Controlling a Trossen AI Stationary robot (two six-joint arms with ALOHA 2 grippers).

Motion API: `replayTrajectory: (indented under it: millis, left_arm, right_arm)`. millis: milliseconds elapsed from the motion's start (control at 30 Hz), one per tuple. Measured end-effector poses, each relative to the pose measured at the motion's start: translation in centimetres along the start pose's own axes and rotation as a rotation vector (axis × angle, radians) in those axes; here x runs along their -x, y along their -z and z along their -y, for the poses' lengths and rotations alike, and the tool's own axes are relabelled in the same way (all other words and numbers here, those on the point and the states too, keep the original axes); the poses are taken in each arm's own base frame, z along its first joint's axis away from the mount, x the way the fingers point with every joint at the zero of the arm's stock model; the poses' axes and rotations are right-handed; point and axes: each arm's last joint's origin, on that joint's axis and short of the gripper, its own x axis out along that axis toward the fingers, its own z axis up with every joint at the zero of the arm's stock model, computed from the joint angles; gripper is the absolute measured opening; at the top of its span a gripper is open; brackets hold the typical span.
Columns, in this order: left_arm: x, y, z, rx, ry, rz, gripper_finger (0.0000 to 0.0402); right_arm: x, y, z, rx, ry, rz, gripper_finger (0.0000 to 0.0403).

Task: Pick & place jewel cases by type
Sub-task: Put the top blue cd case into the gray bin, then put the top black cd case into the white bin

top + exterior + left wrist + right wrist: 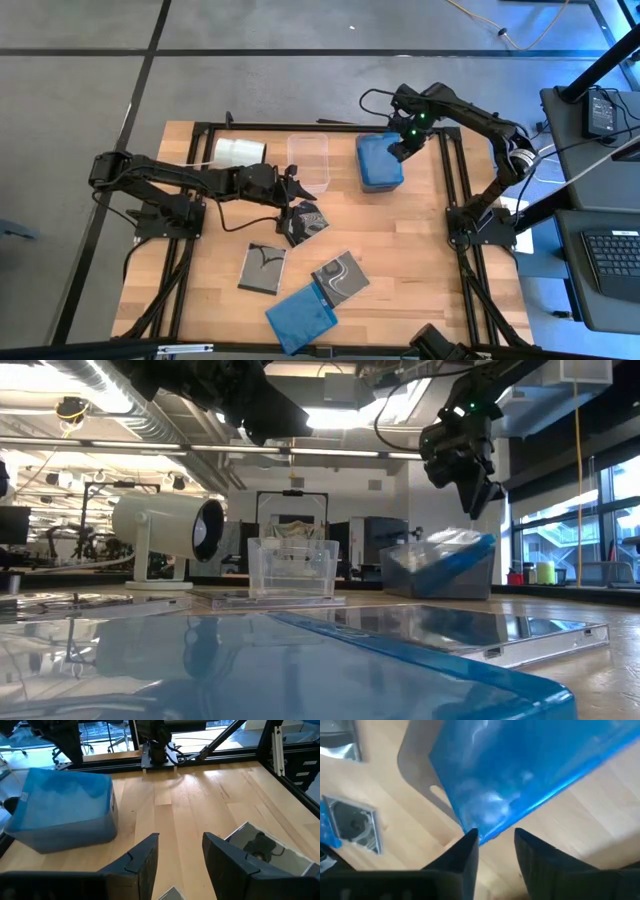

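Note:
My right gripper [400, 148] hangs open above the grey bin [65, 830] at the far right. A translucent blue jewel case [520, 770] leans tilted in that bin, one edge sticking out over the rim [455, 565]. The fingers stand just above its raised edge, apart from it in the low view. My left gripper [180, 845] hovers open over mid-table with nothing between its fingers. Beside it is a dark jewel case with white swirl art [305, 222]. A dark case [263, 268], another swirl case [340, 275] and a blue case [300, 316] lie flat near the front.
A clear bin [308, 160] stands left of the grey one, and a white cylinder [238, 152] lies on its side at the far left. Black frame rails run along the table's edges. Bare wood shows between the bins and the loose cases.

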Motion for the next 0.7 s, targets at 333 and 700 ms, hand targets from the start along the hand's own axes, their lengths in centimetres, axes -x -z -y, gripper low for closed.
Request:
replayTrajectory:
  millis: [333, 700]
  left_arm:
    - [0.0, 0.0, 0.0, 0.0, 0.0, 0.0, 0.0149]
    - [0.0, 0.1, 0.1, 0.009, 0.026, -0.007, 0.0149]
  right_arm:
    - [2.6, -0.4, -0.3, -0.015, 0.2, 0.111, 0.0167]
    - [5.5, 2.4, -6.6, 0.305, 0.144, 0.64, 0.0168]
